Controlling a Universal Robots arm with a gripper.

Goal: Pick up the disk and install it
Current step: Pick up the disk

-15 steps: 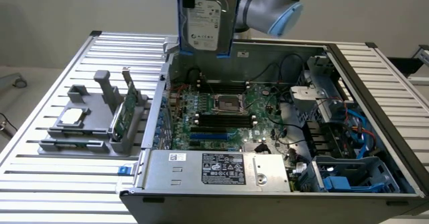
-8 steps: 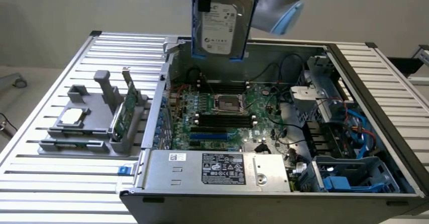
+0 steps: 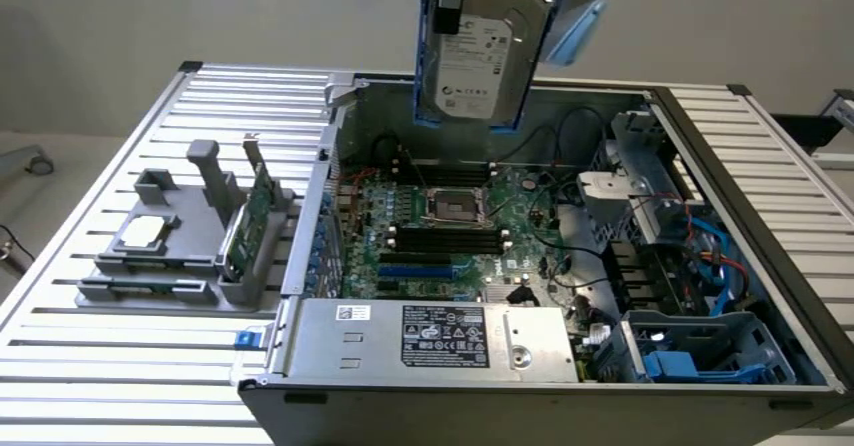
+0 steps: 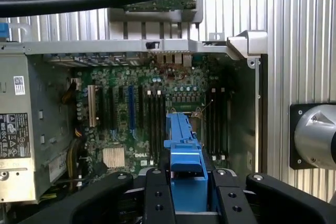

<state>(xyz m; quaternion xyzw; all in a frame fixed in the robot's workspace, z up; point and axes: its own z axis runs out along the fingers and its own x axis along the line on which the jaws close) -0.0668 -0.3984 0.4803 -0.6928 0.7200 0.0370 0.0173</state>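
Disk (image 3: 483, 51) in mid-air, clamped by its blue carrier (image 4: 184, 145) between the closed fingers of the gripper (image 4: 188, 195) and hanging upright, label side out, well above the open computer case (image 3: 534, 416). Held on edge, probably to keep the flat faces free and the drive clear of the case walls and cables. Straight beneath the gripper, motherboard (image 4: 136, 108) with its memory slots; lower and off to one side, well apart, blue drive cage (image 3: 707, 351). Farther from the gripper, on the slatted table (image 3: 94, 366), grey fixture (image 3: 203, 166) with green card (image 3: 243, 228) and silver chip (image 3: 144, 231), both untouched. Picked up; not yet installed.
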